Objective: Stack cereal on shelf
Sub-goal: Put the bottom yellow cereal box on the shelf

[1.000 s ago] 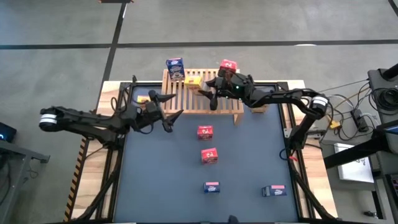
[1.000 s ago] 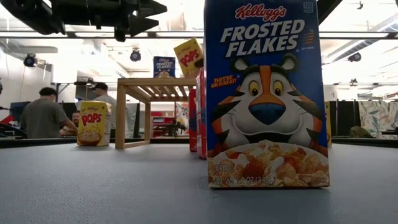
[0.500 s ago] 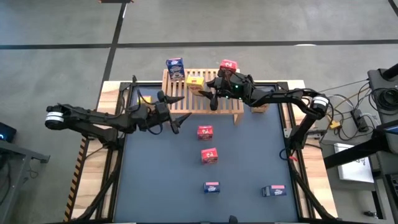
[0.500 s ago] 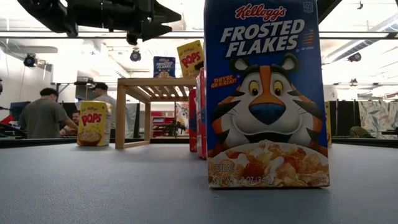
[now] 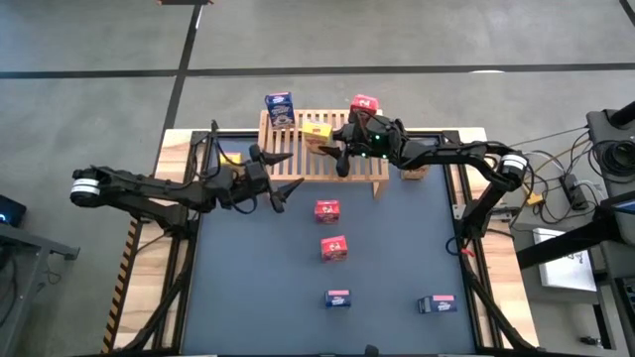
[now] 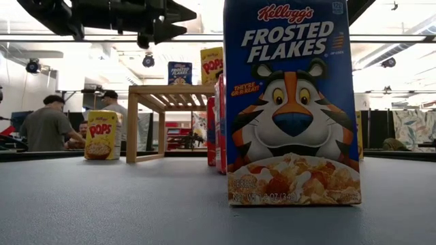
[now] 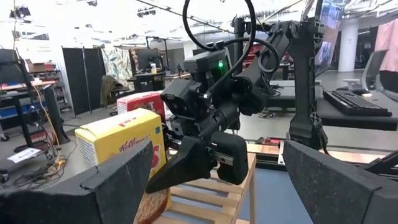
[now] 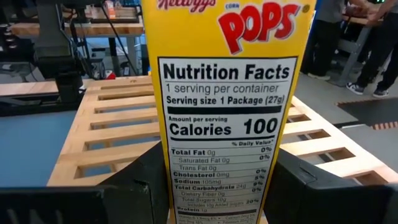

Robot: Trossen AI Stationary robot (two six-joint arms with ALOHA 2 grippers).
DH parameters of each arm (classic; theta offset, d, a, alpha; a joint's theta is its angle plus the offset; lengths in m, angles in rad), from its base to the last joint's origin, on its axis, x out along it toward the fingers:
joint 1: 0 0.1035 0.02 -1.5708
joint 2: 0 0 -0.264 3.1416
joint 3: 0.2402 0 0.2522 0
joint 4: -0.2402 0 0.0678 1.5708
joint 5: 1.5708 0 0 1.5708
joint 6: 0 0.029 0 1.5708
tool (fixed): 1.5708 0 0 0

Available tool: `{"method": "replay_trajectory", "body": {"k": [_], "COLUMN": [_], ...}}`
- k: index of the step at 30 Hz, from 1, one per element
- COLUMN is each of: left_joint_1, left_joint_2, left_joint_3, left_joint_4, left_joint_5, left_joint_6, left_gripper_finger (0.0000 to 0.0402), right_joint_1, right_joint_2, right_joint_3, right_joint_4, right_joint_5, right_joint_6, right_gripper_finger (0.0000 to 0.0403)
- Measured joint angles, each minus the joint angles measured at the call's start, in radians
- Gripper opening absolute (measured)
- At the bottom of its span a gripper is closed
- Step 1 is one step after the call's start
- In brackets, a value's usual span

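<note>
Wooden rack (image 5: 322, 149) at the table's far edge; right gripper (image 5: 332, 142) over its slats clamps a yellow box (image 5: 317, 129), shifted slightly right since a moment ago, nearly placed; left gripper (image 5: 281, 185), jaws wide, empty, has edged closer
</note>
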Motion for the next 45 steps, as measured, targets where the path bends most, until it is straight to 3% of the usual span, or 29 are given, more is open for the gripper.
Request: {"method": "replay_trajectory", "body": {"k": [5, 20, 32, 45], "left_joint_1": [0.0, 0.0, 0.0, 0.0], "left_joint_2": [0.009, 0.009, 0.009, 0.009], "left_joint_3": [-0.001, -0.003, -0.003, -0.003], "left_joint_4": [-0.003, -0.011, -0.015, -0.016], "left_joint_5": [0.0, 0.0, -0.001, -0.003], "left_joint_6": [-0.012, -0.013, -0.028, -0.116], "left_gripper_finger": [0.0343, 0.0343, 0.0343, 0.0343], "right_joint_1": [0.0, 0.012, 0.064, 0.066], "right_joint_2": [0.0, -0.031, -0.11, -0.169], "right_joint_3": [0.0, -0.003, -0.002, -0.002], "right_joint_4": [-0.006, -0.026, -0.123, -0.17], "right_joint_5": [-0.009, -0.004, 0.149, 0.155], "right_joint_6": [0.0, 0.028, -0.006, -0.013], "right_gripper_finger": [0.0187, 0.0281, 0.0283, 0.0278]}}
